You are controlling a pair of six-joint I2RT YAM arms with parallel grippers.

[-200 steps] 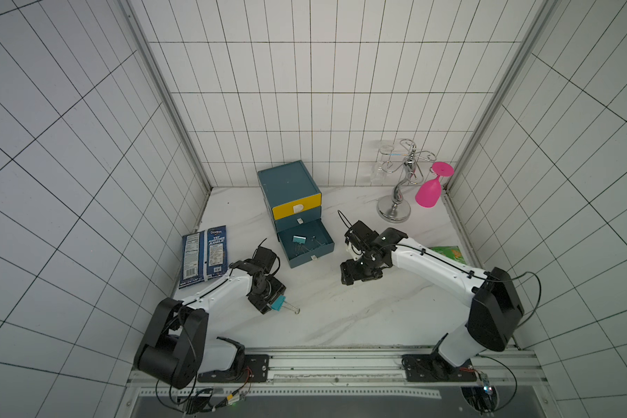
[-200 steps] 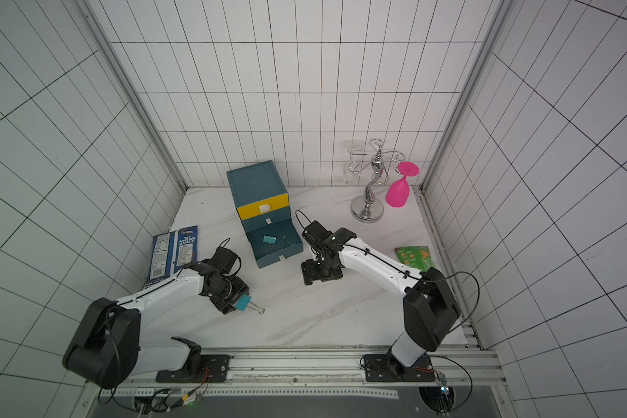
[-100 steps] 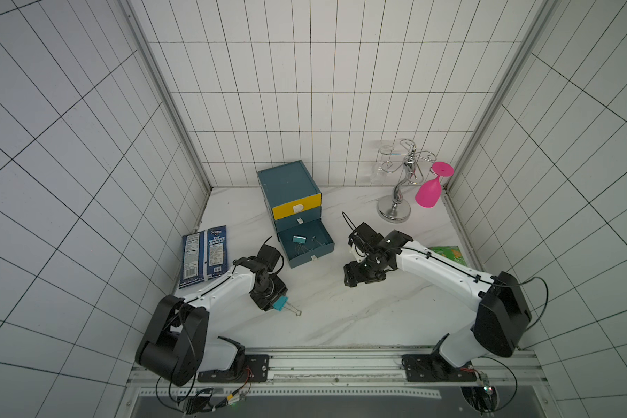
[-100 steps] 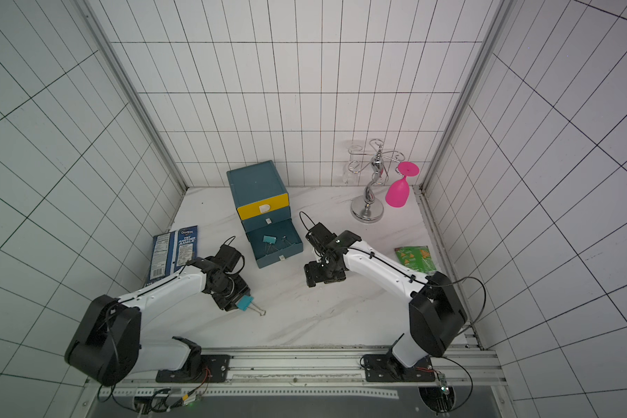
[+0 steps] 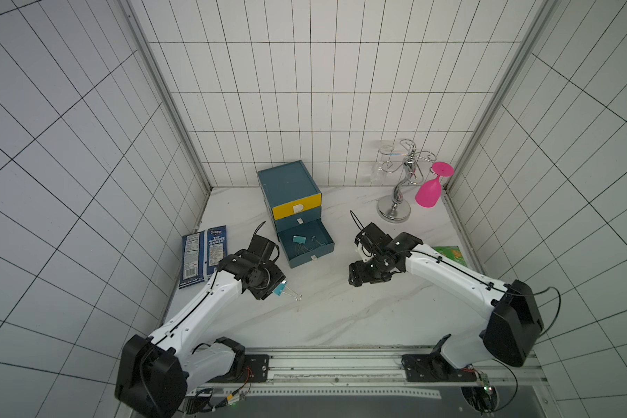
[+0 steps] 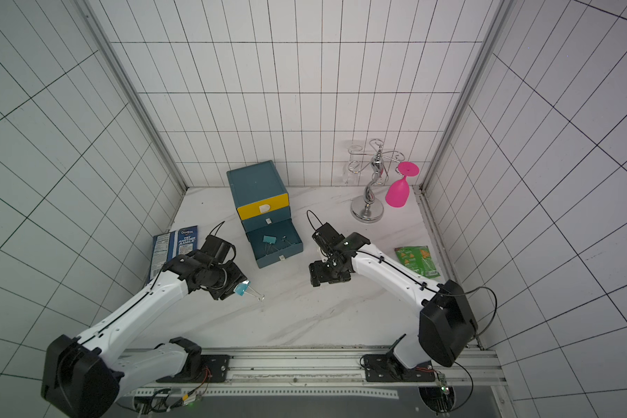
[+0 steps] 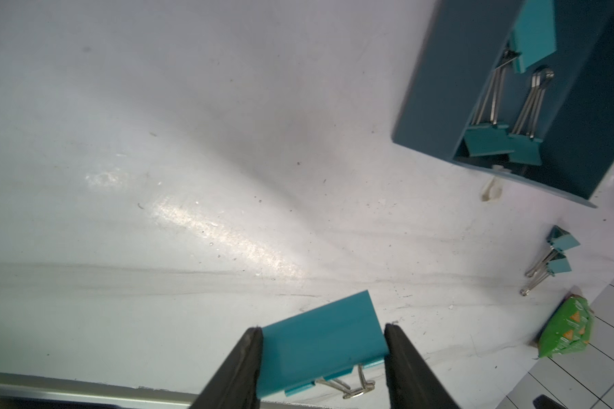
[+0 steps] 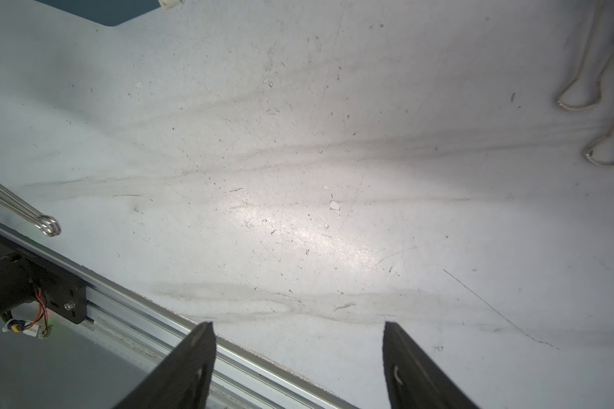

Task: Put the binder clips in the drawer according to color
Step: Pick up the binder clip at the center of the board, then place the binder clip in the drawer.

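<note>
1. Tightened left gripper on a teal binder clip since a second earlier and shifted it slightly; in both top views, held it just short of the open bottom drawer, wire handles pointing away from the drawer.
2. From the left wrist: clamped the clip by its two ends; drawer ahead and to one side, with teal clips already inside.
3. From the right wrist: kept right gripper spread wide and empty over bare table.
</note>
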